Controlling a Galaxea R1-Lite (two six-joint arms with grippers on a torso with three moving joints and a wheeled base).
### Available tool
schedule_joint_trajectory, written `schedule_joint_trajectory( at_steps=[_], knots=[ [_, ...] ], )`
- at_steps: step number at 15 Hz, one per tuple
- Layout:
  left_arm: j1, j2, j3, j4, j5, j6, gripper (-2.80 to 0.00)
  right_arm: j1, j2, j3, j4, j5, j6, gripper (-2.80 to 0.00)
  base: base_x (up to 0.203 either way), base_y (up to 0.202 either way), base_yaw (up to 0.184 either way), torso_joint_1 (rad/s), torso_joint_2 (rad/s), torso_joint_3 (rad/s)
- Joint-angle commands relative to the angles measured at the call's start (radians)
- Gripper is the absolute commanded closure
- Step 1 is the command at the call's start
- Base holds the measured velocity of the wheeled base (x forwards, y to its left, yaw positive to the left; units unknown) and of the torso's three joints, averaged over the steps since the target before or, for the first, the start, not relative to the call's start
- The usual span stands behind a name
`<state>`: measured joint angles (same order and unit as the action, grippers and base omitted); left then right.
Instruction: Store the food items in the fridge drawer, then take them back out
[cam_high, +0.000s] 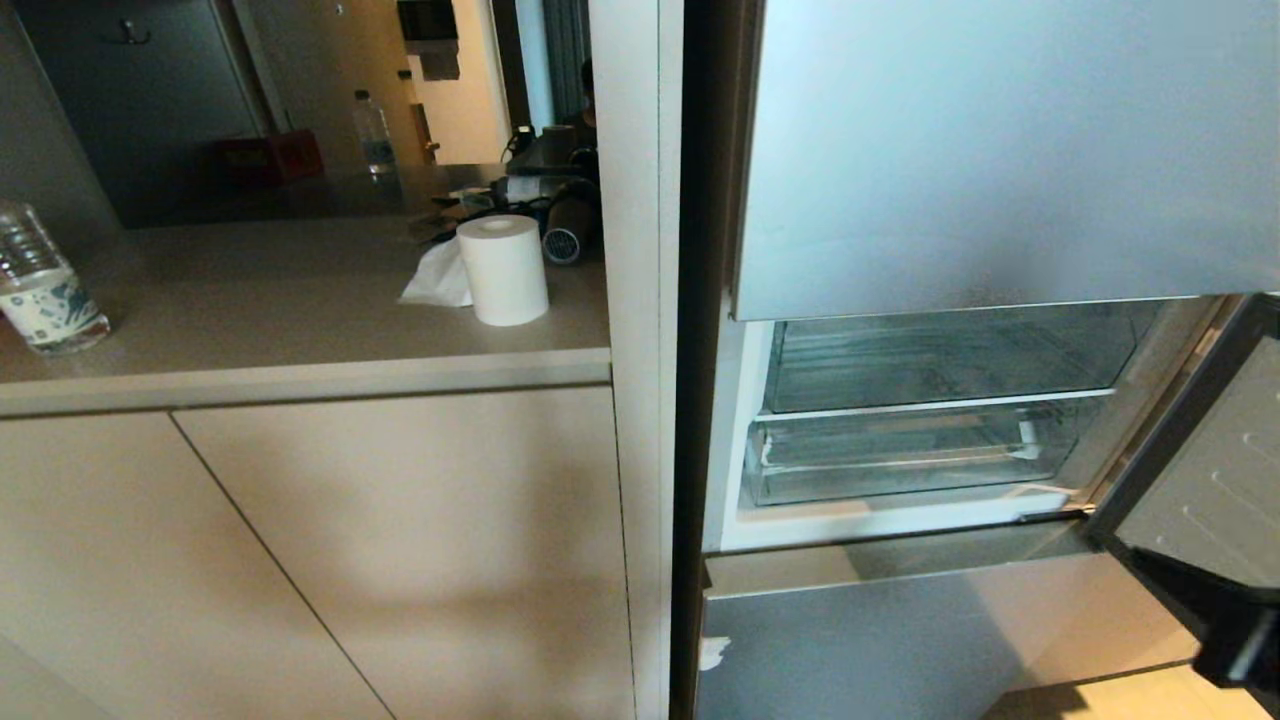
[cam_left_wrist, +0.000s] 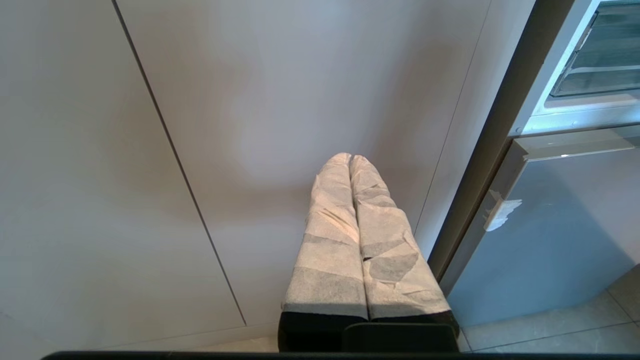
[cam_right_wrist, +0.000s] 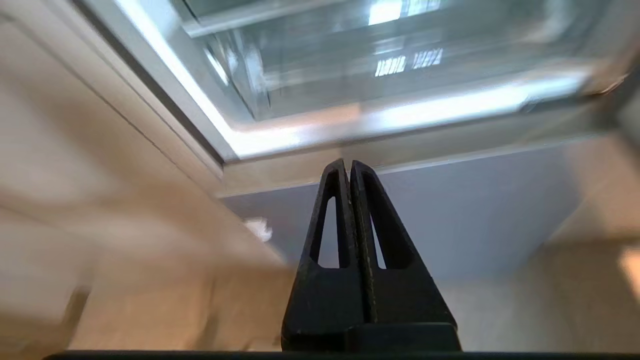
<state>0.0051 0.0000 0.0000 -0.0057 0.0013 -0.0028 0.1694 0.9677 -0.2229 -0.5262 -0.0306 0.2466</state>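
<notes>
The fridge compartment stands open, and the clear plastic fridge drawer (cam_high: 910, 455) sits pushed in on its lower level; nothing shows inside it. It also shows in the left wrist view (cam_left_wrist: 595, 75) and, blurred, in the right wrist view (cam_right_wrist: 400, 65). The food items are out of view. My right gripper (cam_right_wrist: 348, 164) has black fingers pressed together, empty, and points at the silver-blue panel just below the open compartment. My left gripper (cam_left_wrist: 349, 157), with fingers wrapped in white tape, is shut and empty in front of the beige cabinet front. Only my right arm shows in the head view.
The open fridge door (cam_high: 1200, 480) juts out at the right. A second clear bin (cam_high: 950, 355) sits above the drawer. Left of the fridge, a counter (cam_high: 300, 320) carries a paper roll (cam_high: 503, 268) and a water bottle (cam_high: 40, 290), with cabinet doors (cam_high: 400, 560) below.
</notes>
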Motion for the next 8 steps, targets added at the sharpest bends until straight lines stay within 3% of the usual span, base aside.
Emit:
schedule_joint_trajectory(
  at_steps=[1, 4, 6, 8],
  knots=[
    [-0.001, 0.002, 0.0, 0.0, 0.0, 0.0, 0.0, -0.013, -0.396, 0.108, 0.039, -0.009, -0.044, 0.0, 0.0, 0.0, 0.0, 0.0, 0.0, 0.0],
    [0.001, 0.002, 0.0, 0.0, 0.0, 0.0, 0.0, -0.037, -0.659, 0.185, 0.243, -0.027, -0.174, 0.0, 0.0, 0.0, 0.0, 0.0, 0.0, 0.0],
    [0.0, 0.002, 0.0, 0.0, 0.0, 0.0, 0.0, -0.05, -0.696, 0.216, 0.416, -0.047, -0.244, 0.0, 0.0, 0.0, 0.0, 0.0, 0.0, 0.0],
    [-0.001, 0.002, 0.0, 0.0, 0.0, 0.0, 0.0, -0.111, -0.709, 0.22, 0.519, 0.017, -0.285, 0.0, 0.0, 0.0, 0.0, 0.0, 0.0, 0.0]
  ],
)
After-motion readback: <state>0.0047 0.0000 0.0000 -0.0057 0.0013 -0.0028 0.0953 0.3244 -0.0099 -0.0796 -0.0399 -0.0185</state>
